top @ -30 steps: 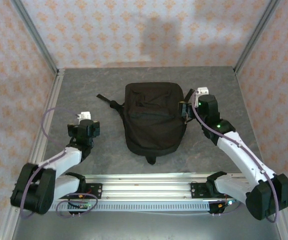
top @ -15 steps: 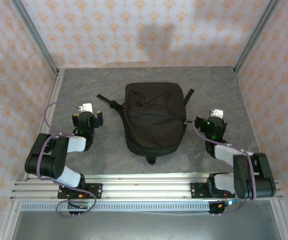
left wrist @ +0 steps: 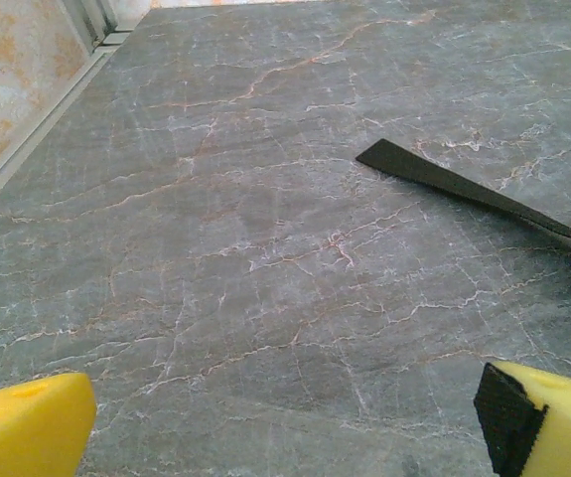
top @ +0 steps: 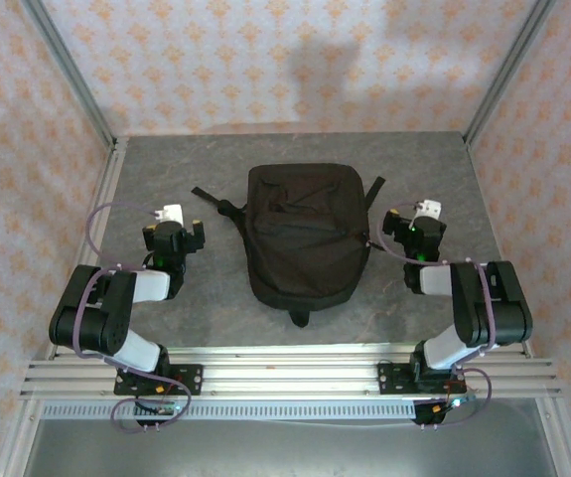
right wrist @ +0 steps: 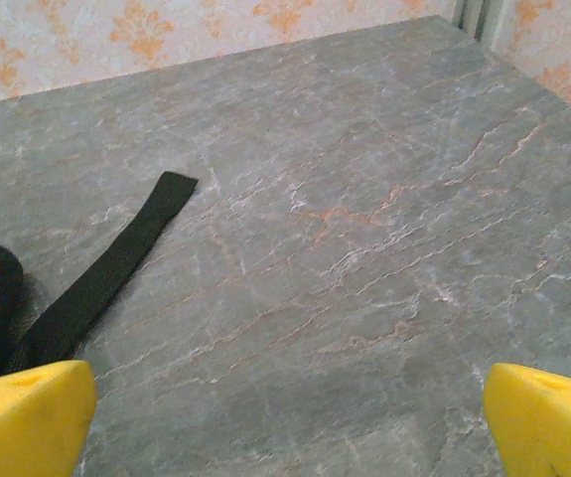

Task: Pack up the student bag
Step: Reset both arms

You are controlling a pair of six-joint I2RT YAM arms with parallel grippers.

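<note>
**Backpack flat at mid-table, a released claw on each side**

At the left, the left gripper (top: 173,231) hangs low over the grey marbled table (top: 444,169), its jaws spread wide and grasping nothing; its yellow pads (left wrist: 27,427) frame bare stone in the left wrist view. Just ahead and to its right lies a flat black strap (left wrist: 464,184), apart from the pads. In the centre rests the student bag (top: 303,234), a soft black backpack lying flat; whether its zippers are closed cannot be told, and its contents are hidden. Any label on its fabric is too small to read. A second strap (right wrist: 106,273) runs out from the bag's right side onto the table. At the right, the right gripper (top: 414,224) sits near the bag's edge, likewise released and empty, its yellow pads (right wrist: 543,417) well apart.
</note>
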